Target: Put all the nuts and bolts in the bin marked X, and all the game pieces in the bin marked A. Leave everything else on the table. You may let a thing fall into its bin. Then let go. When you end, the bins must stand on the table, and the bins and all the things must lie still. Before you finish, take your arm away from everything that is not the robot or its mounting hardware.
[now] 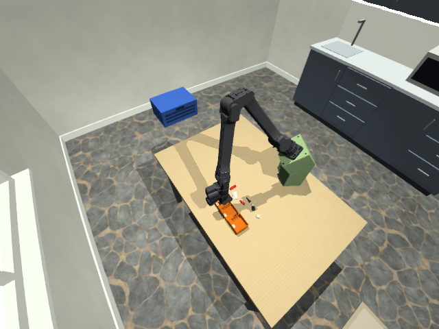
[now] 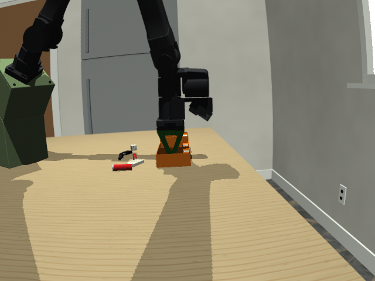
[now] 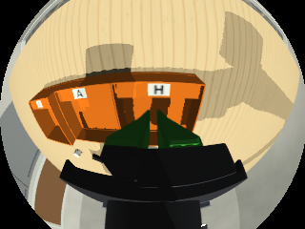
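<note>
An orange row of bins point(image 1: 232, 218) lies near the table's left edge; it also shows in the exterior view point(image 2: 173, 151). In the wrist view I read the label A point(image 3: 79, 93) on one bin and H point(image 3: 159, 90) on the one beside it; a third label point(image 3: 40, 105) is too small to read. My gripper point(image 2: 171, 150) is slightly open with its green fingertips down inside the H bin point(image 3: 154, 117), and I see nothing between them. On the table beside the bins lie a red cylinder point(image 2: 121, 167), a white domino point(image 2: 135, 162), a black bolt point(image 2: 122, 154), a small red piece point(image 2: 135, 156) and a white die point(image 2: 133, 147).
The arm stands on a green pedestal point(image 1: 295, 162) at the table's far right side. The table's left edge runs close beside the bins. A blue crate point(image 1: 173, 105) sits on the floor by the wall, and dark cabinets point(image 1: 372, 106) stand to the right.
</note>
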Motion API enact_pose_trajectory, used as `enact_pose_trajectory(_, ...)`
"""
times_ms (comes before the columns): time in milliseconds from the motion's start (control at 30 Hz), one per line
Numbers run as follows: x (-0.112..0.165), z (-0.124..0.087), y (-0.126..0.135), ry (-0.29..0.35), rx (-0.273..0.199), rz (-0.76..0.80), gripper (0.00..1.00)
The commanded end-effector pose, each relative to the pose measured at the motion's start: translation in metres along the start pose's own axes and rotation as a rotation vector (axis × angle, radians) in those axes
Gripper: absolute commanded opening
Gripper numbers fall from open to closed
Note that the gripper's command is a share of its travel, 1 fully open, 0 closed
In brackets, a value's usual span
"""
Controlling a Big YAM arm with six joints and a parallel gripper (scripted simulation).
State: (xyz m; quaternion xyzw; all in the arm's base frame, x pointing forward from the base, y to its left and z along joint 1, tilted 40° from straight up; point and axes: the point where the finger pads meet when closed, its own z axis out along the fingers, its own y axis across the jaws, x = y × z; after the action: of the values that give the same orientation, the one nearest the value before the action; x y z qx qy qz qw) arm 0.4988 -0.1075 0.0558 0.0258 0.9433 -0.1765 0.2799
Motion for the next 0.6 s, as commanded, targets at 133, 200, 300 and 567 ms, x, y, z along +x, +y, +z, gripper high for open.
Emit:
enact_pose_trajectory(133, -0.026, -0.010, -0.010, -0.050, 0.008, 0.014, 0.09)
enact_pose_trajectory(200, -0.025, -0.009, -0.011, -0.044, 0.008, 0.013, 0.09)
enact_pose_trajectory(300, -0.021, -0.009, -0.005, -0.043, 0.003, 0.009, 0.09)
enact_pose_trajectory(567, -0.023, -0.008, -0.013, -0.039, 0.009, 0.012, 0.09)
